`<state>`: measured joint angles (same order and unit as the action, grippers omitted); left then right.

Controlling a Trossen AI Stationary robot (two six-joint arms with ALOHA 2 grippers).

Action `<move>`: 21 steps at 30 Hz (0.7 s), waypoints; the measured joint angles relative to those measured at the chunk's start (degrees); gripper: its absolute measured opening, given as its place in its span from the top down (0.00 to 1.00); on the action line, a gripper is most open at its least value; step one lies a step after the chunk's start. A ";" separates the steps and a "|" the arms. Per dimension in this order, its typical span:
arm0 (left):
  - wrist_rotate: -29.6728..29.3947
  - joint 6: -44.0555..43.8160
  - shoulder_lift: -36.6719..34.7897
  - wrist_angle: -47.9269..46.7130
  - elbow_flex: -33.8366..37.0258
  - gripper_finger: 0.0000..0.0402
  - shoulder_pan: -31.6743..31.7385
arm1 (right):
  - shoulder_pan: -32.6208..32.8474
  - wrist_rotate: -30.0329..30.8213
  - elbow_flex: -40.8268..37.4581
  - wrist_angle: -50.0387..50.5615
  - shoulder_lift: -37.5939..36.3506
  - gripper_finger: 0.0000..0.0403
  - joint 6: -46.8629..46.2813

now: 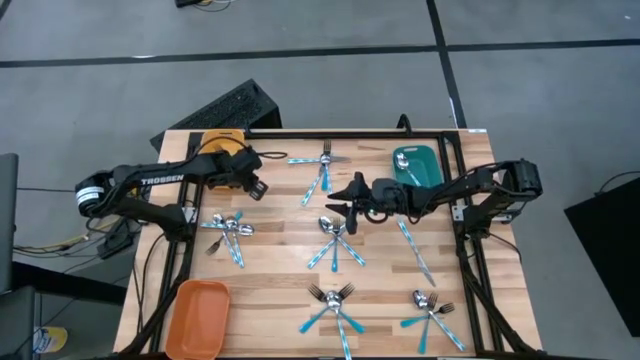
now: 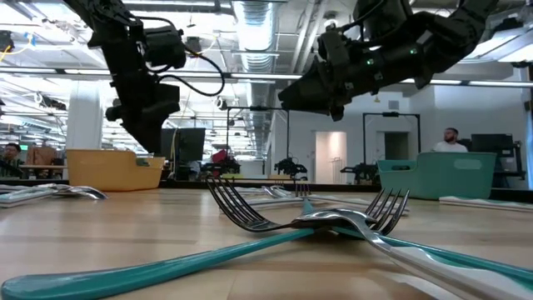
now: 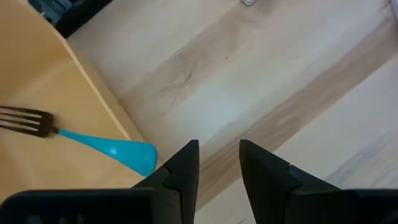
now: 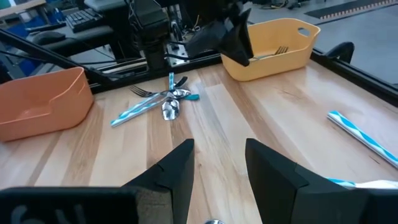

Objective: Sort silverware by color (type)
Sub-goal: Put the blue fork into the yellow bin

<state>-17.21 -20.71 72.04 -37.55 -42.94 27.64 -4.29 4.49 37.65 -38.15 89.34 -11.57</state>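
Both empty, part-open: left claw (image 1: 258, 187) beside yellow tray (image 1: 222, 143), right claw (image 1: 345, 208) above silverware (image 1: 333, 240).

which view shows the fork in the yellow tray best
The left wrist view: the fork lies close up in the yellow tray, tines and blue handle clear. The right wrist view shows only its tines over the rim; the high and low views hide it.

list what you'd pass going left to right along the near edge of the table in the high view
orange tray → pile of forks → spoon and fork pile
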 joint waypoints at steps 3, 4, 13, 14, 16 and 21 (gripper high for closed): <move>-0.21 0.36 0.80 -1.33 0.00 0.74 0.02 | -0.02 0.00 0.00 0.00 0.00 0.59 0.02; -0.81 0.60 1.24 -1.15 -0.02 0.74 0.02 | 0.00 0.00 0.00 0.02 0.00 0.59 0.02; -8.88 1.48 4.36 -4.71 0.00 0.87 0.07 | 0.00 0.00 0.00 0.43 0.00 0.59 0.04; -9.47 1.58 4.36 -4.70 -0.05 0.91 0.09 | -0.04 0.00 0.00 0.46 0.00 0.59 0.04; -10.49 1.87 4.36 -4.73 -0.48 0.97 0.09 | -0.27 -0.03 0.00 0.44 0.00 0.59 0.04; -13.70 3.90 4.34 -6.51 -3.02 0.99 0.09 | -0.42 -0.02 0.00 0.52 0.00 0.59 0.07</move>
<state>-30.91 -16.81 76.38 -44.06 -45.96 27.73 -4.71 4.47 37.65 -37.63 89.34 -11.51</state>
